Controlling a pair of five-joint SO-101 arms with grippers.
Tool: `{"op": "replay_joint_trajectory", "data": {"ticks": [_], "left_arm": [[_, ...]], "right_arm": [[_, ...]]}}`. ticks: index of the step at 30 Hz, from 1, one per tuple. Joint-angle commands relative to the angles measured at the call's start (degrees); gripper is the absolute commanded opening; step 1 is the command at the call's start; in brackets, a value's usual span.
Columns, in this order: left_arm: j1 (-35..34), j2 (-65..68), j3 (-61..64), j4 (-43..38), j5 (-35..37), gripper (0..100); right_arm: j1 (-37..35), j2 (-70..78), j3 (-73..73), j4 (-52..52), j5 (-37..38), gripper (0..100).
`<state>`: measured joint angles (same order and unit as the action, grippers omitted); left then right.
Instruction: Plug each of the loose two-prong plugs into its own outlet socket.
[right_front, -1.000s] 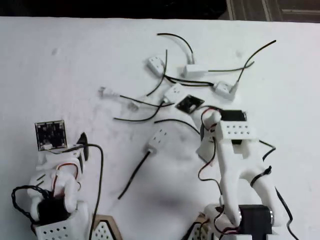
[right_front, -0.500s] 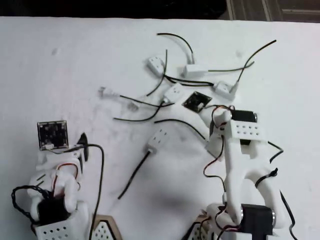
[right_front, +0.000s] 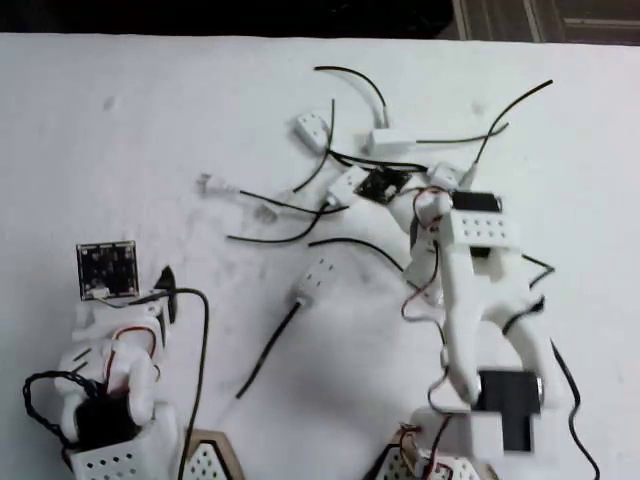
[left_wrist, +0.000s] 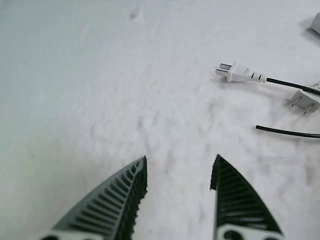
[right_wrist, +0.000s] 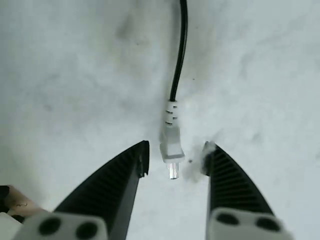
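White two-prong plug (right_wrist: 171, 144) flat on white table (right_wrist: 60, 75), in gap between right gripper (right_wrist: 176, 148) fingers, touching neither. Prongs point back toward wrist; ribbed collar, then black cord (right_wrist: 180, 50) running away. Right fingers spread wide. Left gripper (left_wrist: 180, 160) fingers likewise apart above tabletop; second plug (left_wrist: 239, 73) well beyond them.

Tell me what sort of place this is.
Probably a robotics test bench rather than a home: a bare white table carries two small white arms with exposed wiring, and short-corded plugs and outlet sockets lie scattered like practice pieces.
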<state>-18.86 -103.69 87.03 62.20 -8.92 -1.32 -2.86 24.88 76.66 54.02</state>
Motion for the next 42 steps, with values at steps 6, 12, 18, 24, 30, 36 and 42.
{"op": "replay_joint_trajectory", "data": {"ticks": [6,12,18,24,30,36,42], "left_arm": [[-0.5,-0.4,-0.4,-1.0,-0.4,22],[-0.5,-0.4,-0.4,-1.0,-0.5,22],[-0.5,-0.4,-0.4,-1.0,-0.5,22],[-0.5,-0.4,-0.4,-1.0,-0.5,22],[-0.5,-0.4,-0.4,-1.0,-0.5,22],[-0.5,-0.4,-0.4,-1.0,-0.5,22],[-0.5,-0.4,-0.4,-1.0,-0.5,22]], "right_arm": [[-0.2,13.2,-14.5,8.7,0.5,16.6],[-0.1,18.6,-16.0,8.8,0.6,16.6],[1.0,20.4,-16.0,8.8,0.8,12.2],[4.4,20.6,-15.7,8.8,5.5,9.4],[4.4,20.6,-14.4,8.7,5.5,9.4],[2.6,20.7,-12.9,8.5,5.5,9.1],[2.8,20.7,-10.3,5.0,5.5,9.1]]}}
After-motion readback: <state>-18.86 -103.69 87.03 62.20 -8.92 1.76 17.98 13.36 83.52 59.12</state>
